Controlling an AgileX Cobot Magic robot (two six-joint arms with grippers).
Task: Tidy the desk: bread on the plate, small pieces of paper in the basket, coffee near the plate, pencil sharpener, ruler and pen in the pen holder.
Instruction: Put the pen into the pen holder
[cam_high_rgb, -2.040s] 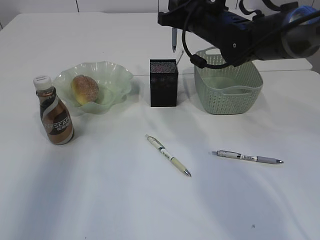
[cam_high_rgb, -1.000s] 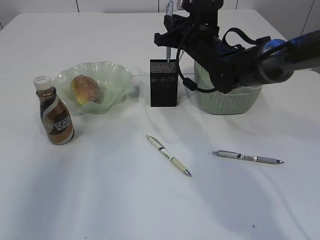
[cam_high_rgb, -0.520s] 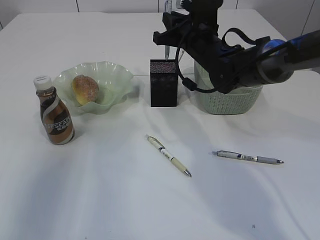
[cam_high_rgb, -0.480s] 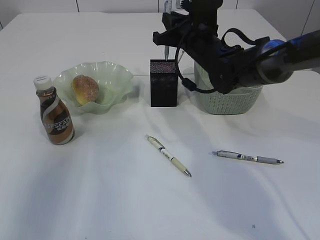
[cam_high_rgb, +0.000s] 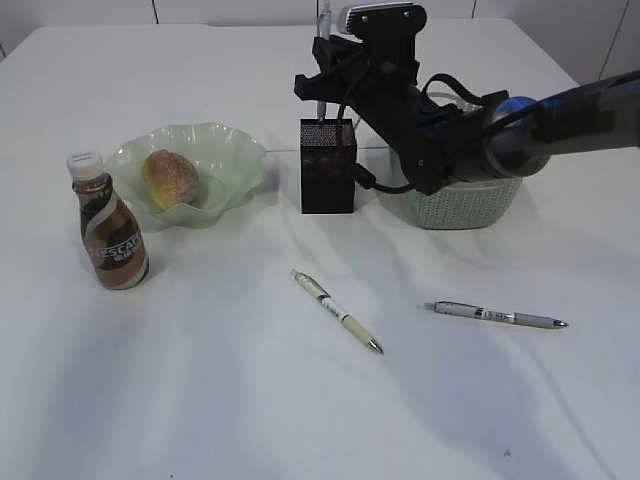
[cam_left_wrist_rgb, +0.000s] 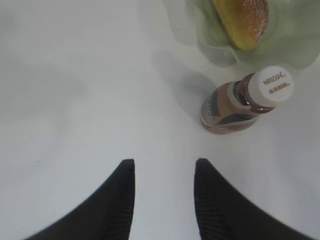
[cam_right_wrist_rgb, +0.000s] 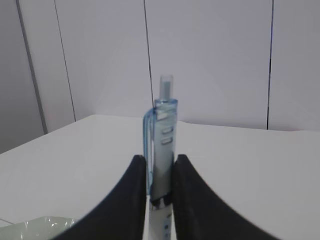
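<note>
Lowering over the black square metal-mesh pen holder (cam_high_rgb: 327, 165), the right gripper (cam_right_wrist_rgb: 158, 192) pinches a pale-blue clear-barrelled pen (cam_right_wrist_rgb: 162, 145) upright, now dipping into the holder's mouth; release looks imminent. Left gripper (cam_left_wrist_rgb: 162, 200) hangs spread, empty.

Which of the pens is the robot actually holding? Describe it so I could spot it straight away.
Start at the black mesh pen holder in the middle of the desk. Right above it, the right gripper pinches a pen upright. Unlike the two pens lying flat on the desk, this one is clear blue with a clip.
</note>
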